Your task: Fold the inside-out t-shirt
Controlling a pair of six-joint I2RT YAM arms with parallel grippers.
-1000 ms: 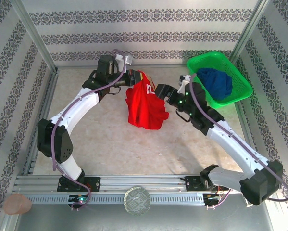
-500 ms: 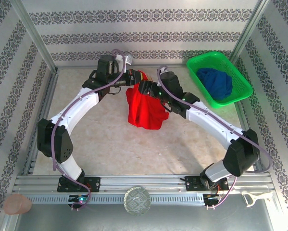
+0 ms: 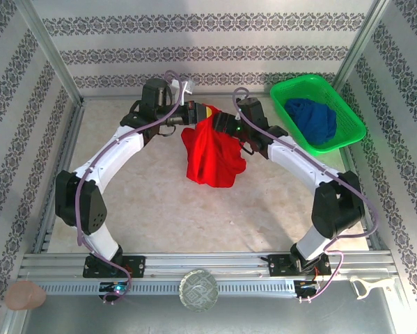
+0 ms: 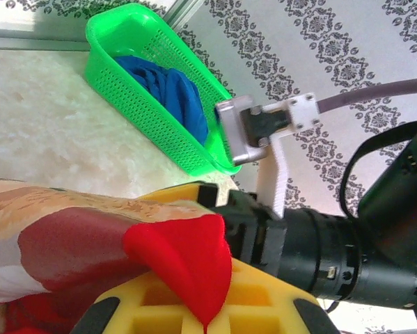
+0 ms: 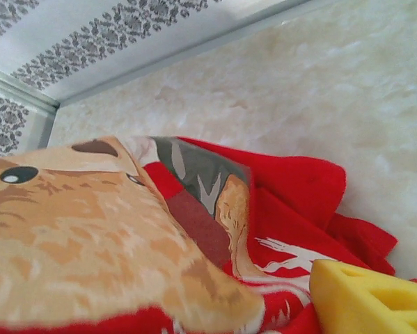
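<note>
Left gripper (image 3: 202, 111): jaws closed on a fold of the bright red, soft, wrinkled cloth t-shirt (image 3: 211, 156). In the left wrist view a tongue of red fabric is pinched between ribbed yellow finger pads (image 4: 194, 303). Right gripper (image 3: 215, 122): it meets the upper edge of the t-shirt on the side facing the bright green, rectangular, perforated plastic basket (image 3: 351, 125), just beside the left gripper. One yellow finger (image 5: 375, 296) with moulded recesses lies against the cloth, but these jaws are apart, not clamped on fabric. The t-shirt lies to the left of the basket, near it but not touching. It is gathered at its top by the left gripper and falls in a bunched, cone-like drape, with its lower folds on the pale, marbled cream table (image 3: 159, 188). A printed panel (image 5: 90, 229) in tan, brown and grey shows among the red folds. Inside the basket lies a crumpled dark blue cloth garment (image 3: 312, 120). Behind the basket stand white wall panels (image 3: 208, 49) with bands of grey floral pattern. Both arms have smooth white shells, black joints and purple cables.
</note>
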